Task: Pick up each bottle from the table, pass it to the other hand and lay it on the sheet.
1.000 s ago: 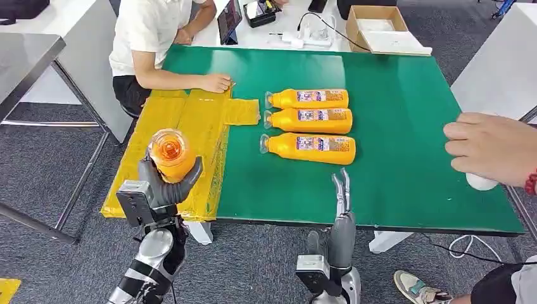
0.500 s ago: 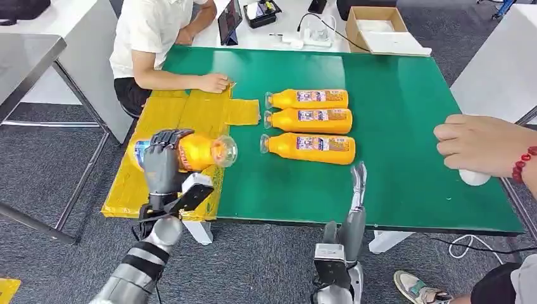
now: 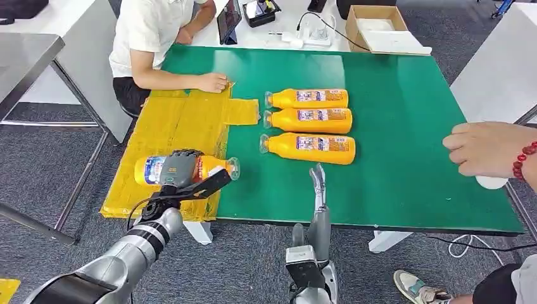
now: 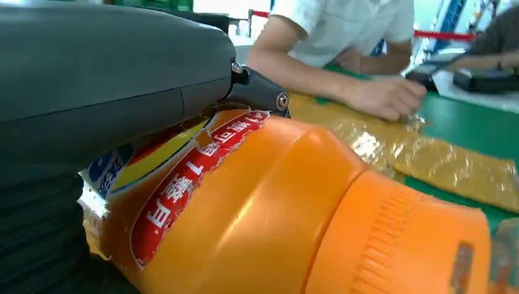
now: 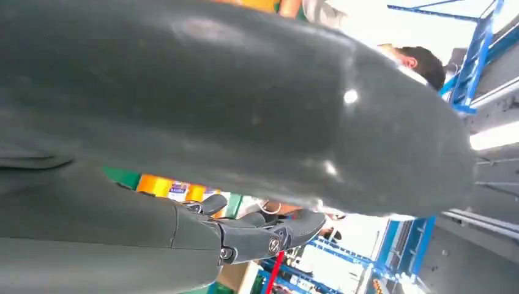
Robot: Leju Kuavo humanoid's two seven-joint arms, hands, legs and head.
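Observation:
My left hand (image 3: 179, 172) grips an orange bottle (image 3: 206, 168) lying on its side just over the near part of the yellow sheet (image 3: 171, 130), cap toward the green table. The left wrist view has that bottle (image 4: 257, 208) close up, with my dark fingers (image 4: 110, 73) wrapped over its label. Three more orange bottles (image 3: 308, 99) (image 3: 308, 120) (image 3: 310, 147) lie side by side on the green table (image 3: 405, 126). Straight fingers of my right hand (image 3: 318, 190) stand upright at the table's near edge, holding nothing; in the right wrist view its fingers (image 5: 257, 236) are extended.
A seated person rests a hand (image 3: 215, 82) on the sheet's far corner. Another person's hand (image 3: 491, 149) hovers over a white object at the table's right edge. A cardboard box (image 3: 377, 28) and cables lie behind the table.
My left hand has lowered the bottle toward the sheet, turning it from upright onto its side. My right hand has shifted left along the near edge. The person's hand at right has moved slightly right.

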